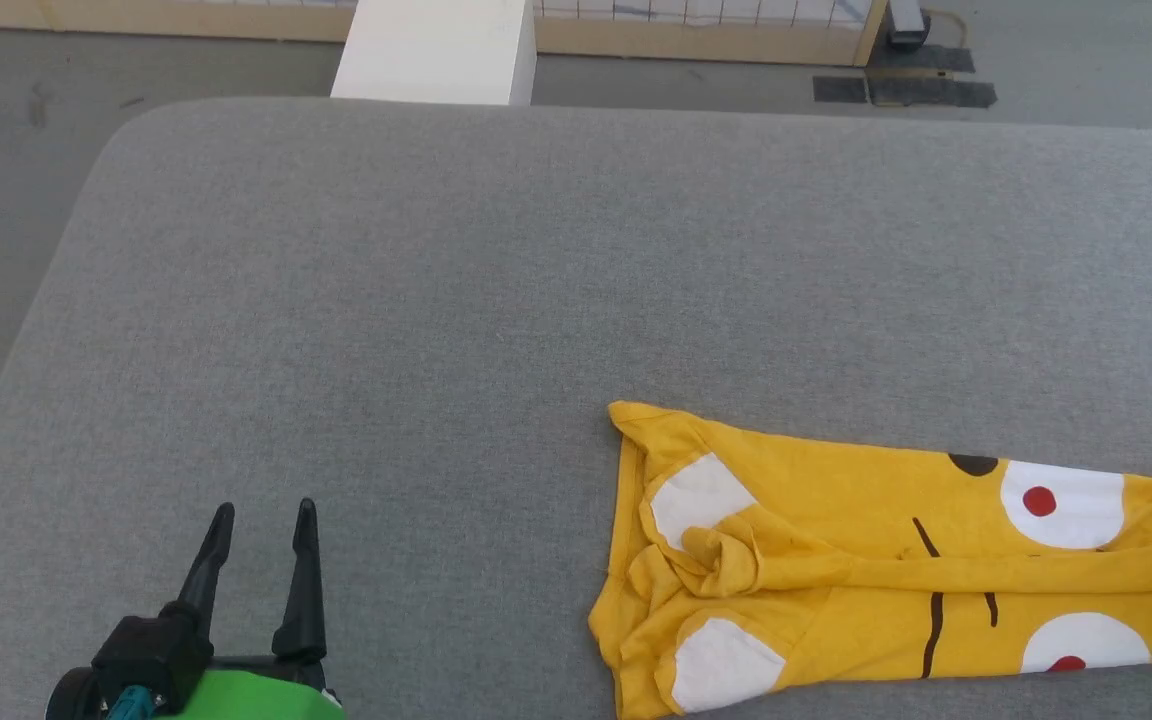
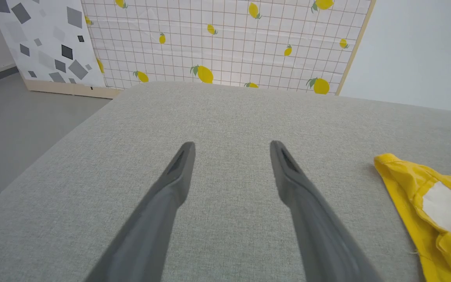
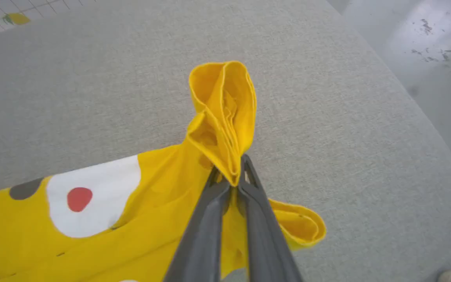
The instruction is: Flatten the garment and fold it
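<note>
Garment (image 1: 836, 545) stretched left-right on grey pad (image 1: 436, 300); right gripper (image 3: 232, 175) pinches end.

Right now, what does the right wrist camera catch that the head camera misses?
Right wrist view: the right fingers pinched shut on a bunched fold of the yellow T-shirt. Head view: the left fingers, open and empty, well apart from the shirt's crumpled left end. Both: the shirt lying on the grey cushion, with its red-dotted white patch and black oval.

Bright, even daylight, soft shadows; wrist views bend at the edges.
</note>
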`<state>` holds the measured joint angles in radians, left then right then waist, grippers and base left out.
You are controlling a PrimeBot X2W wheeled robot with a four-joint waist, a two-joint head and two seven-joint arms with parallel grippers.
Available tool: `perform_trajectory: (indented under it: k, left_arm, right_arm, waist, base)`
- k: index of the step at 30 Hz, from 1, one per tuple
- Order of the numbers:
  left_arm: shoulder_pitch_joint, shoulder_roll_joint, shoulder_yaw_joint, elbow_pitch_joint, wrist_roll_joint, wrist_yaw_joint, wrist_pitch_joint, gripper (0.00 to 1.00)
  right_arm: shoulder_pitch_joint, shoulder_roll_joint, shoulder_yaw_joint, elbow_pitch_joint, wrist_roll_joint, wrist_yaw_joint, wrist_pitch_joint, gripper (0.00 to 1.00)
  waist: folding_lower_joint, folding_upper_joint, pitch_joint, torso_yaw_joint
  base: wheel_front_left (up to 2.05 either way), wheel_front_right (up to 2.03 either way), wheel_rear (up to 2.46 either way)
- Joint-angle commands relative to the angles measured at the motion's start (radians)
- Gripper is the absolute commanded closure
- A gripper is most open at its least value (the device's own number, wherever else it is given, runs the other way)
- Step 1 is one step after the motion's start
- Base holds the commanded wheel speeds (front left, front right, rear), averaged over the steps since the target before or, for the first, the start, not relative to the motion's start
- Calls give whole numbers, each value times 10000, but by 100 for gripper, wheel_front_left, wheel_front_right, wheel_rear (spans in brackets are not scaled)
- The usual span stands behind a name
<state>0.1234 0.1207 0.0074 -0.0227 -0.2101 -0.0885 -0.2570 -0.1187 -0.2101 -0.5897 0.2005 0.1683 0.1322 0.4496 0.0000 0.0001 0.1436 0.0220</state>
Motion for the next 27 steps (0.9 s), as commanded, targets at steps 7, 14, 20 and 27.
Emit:
perform_trajectory:
  k: [7,14,20,27]
  left_arm:
    - [177,-125,-23,148,115,-101,-47,0]
    - [190,-206,-64,252,88,-149,-47,0]
    - [44,-236,-167,323,55,-216,-47,0]
    - [-159,-305,-228,469,1,-263,-47,0]
  right_arm:
    - [954,1034,1989,-1851,1070,-15,804,100]
    - [1170,1312,4146,-3237,1576,-15,1531,100]
    - [737,1411,5667,-3430,1780,-15,1741,100]
    - [13,1518,6810,-2804,1836,-15,1663,100]
  waist:
    - [0,-1,-370,-136]
    - [0,-1,-487,-106]
    - [0,-1,-415,195]
    - [0,-1,-298,649]
  base:
    - [0,0,0]
    - [0,0,0]
    - [0,0,0]
    - [0,0,0]
